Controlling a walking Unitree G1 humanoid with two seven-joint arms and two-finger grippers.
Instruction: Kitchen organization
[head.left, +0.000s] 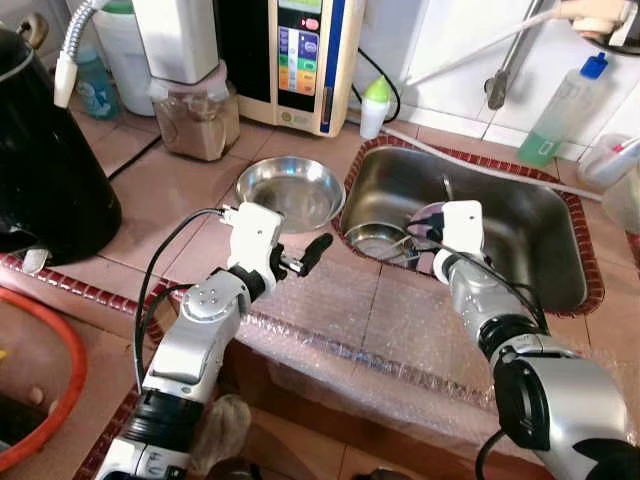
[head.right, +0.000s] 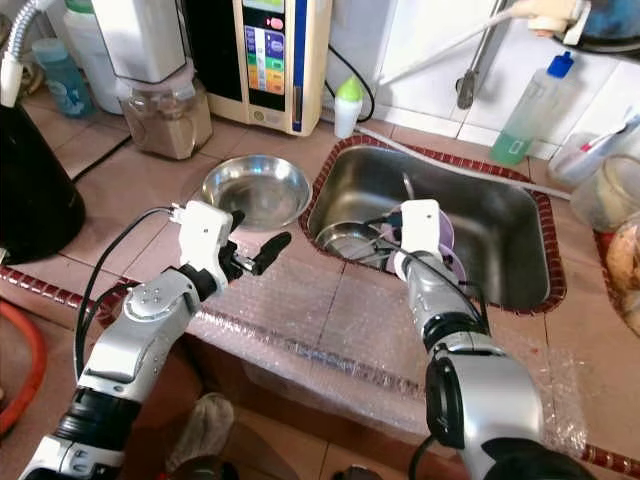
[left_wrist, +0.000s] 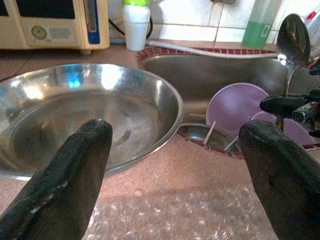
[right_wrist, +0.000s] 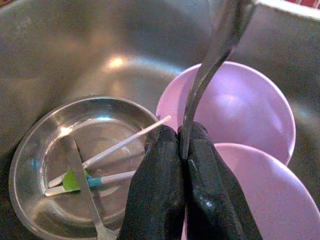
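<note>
My right gripper (right_wrist: 182, 145) is down in the steel sink (head.left: 530, 215), shut on the handle of a metal spoon (right_wrist: 220, 35) that stands upright. Just behind it two purple plates (right_wrist: 240, 105) lean together. Beside them a small steel bowl (right_wrist: 35, 165) holds several thin utensils. My left gripper (head.left: 308, 255) hovers open over the counter with nothing between its fingers (left_wrist: 75, 165). Right in front of it a wide, empty steel bowl (head.left: 290, 190) sits on the tiles to the left of the sink.
Bubble wrap (head.left: 380, 320) covers the counter's front edge. Along the back stand a blender jar (head.left: 195, 115), a cream microwave oven (head.left: 300, 60), a white bottle with a green cap (head.left: 375, 105) and a green soap bottle (head.left: 560, 110). A black pot (head.left: 50, 170) sits far left.
</note>
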